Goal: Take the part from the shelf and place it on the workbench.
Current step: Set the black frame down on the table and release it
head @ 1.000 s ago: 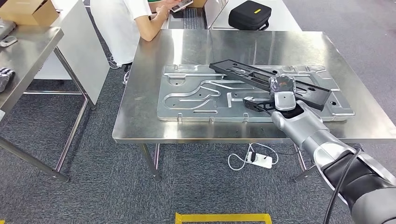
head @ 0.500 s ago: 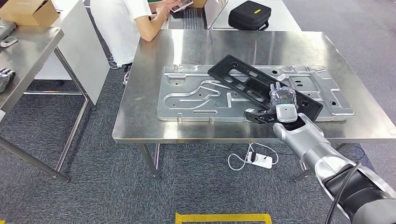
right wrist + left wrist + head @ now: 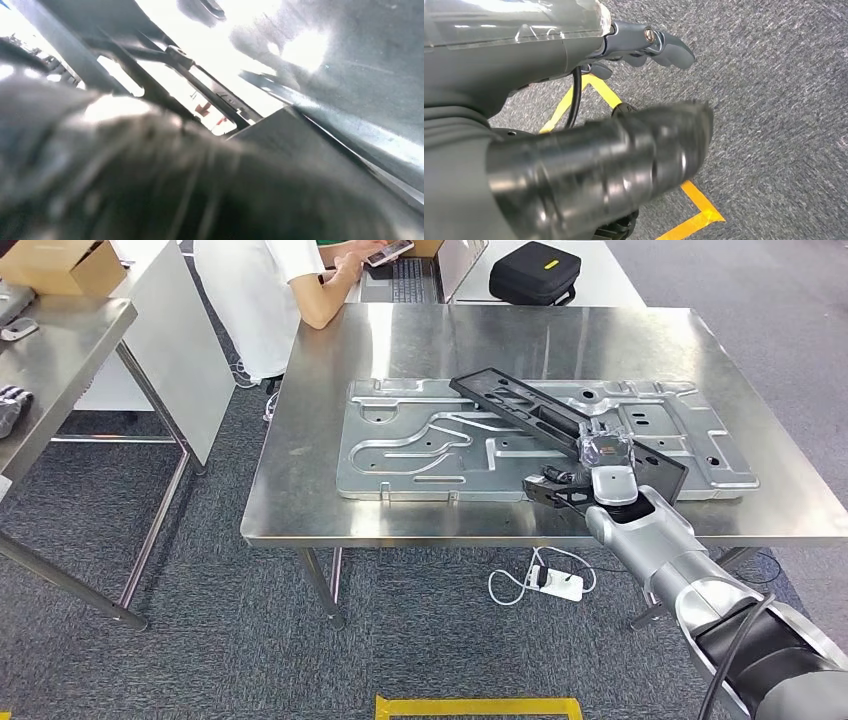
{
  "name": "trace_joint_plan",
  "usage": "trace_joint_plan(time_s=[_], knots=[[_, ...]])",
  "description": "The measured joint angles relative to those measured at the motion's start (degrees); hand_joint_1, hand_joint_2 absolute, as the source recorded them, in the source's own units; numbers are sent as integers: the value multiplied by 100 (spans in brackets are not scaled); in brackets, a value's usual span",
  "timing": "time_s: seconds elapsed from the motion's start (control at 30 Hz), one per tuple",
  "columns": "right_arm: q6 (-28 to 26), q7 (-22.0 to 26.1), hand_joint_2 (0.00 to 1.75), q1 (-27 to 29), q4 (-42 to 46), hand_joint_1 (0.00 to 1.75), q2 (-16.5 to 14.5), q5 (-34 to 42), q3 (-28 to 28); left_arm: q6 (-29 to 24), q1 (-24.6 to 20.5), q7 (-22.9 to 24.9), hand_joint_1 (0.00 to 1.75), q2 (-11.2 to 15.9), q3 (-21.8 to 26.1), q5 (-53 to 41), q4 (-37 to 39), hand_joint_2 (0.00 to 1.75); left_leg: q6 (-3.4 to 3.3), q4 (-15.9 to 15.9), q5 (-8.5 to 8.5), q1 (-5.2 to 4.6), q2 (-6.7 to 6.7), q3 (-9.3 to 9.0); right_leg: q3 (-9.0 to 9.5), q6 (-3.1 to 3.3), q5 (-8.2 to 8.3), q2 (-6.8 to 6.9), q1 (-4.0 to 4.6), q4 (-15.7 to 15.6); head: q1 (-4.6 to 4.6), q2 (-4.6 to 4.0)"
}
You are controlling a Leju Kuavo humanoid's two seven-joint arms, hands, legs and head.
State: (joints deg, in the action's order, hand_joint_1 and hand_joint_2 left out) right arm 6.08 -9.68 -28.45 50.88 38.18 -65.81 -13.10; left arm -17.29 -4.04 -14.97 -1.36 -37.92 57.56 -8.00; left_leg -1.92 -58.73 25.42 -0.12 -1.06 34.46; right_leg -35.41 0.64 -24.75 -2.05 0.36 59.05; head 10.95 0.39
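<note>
The right hand's dark fingers (image 3: 556,487) are wrapped around the near end of the black part (image 3: 545,420), a long flat frame with slots cut through it, and the right hand (image 3: 590,475) holds it there over the near edge of the pressed metal panel. The part runs slantwise away from the hand, its far end lying over the big pressed metal panel (image 3: 420,445) that rests flat on the steel top; the held end looks slightly raised, though how much of the frame touches the panel I cannot tell. The silver arm reaches in from the lower right. The left hand (image 3: 574,130) hangs down over grey carpet, its fingers (image 3: 664,47) apart and holding nothing, with yellow floor tape (image 3: 694,200) beneath it. Beyond the bench a person in a white shirt (image 3: 265,290) holds a phone (image 3: 388,250) near a keyboard (image 3: 415,280), and a black zipped case (image 3: 535,270) sits on the table behind. To the left stands another steel table (image 3: 60,370) with a cardboard box (image 3: 60,265) on the white desk behind it. A white power strip (image 3: 555,583) lies on the carpet under the bench.
</note>
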Motion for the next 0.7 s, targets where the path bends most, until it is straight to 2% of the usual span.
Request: trace_joint_plan(time_s=[0.5,0.7], knots=[[-3,7,0,79,1,0,4,-34,100,8,0,-12,0,0,0,4,0,0,0,0,0,0,0,-1,-1,0,0,0,0,0,0,0],[149,4,0,137,161,0,163,-34,195,108,3,-37,0,2,0,21,0,0,-29,-22,18,-25,-1,6,2,-12,1,-3,-23,-8,0,0]])
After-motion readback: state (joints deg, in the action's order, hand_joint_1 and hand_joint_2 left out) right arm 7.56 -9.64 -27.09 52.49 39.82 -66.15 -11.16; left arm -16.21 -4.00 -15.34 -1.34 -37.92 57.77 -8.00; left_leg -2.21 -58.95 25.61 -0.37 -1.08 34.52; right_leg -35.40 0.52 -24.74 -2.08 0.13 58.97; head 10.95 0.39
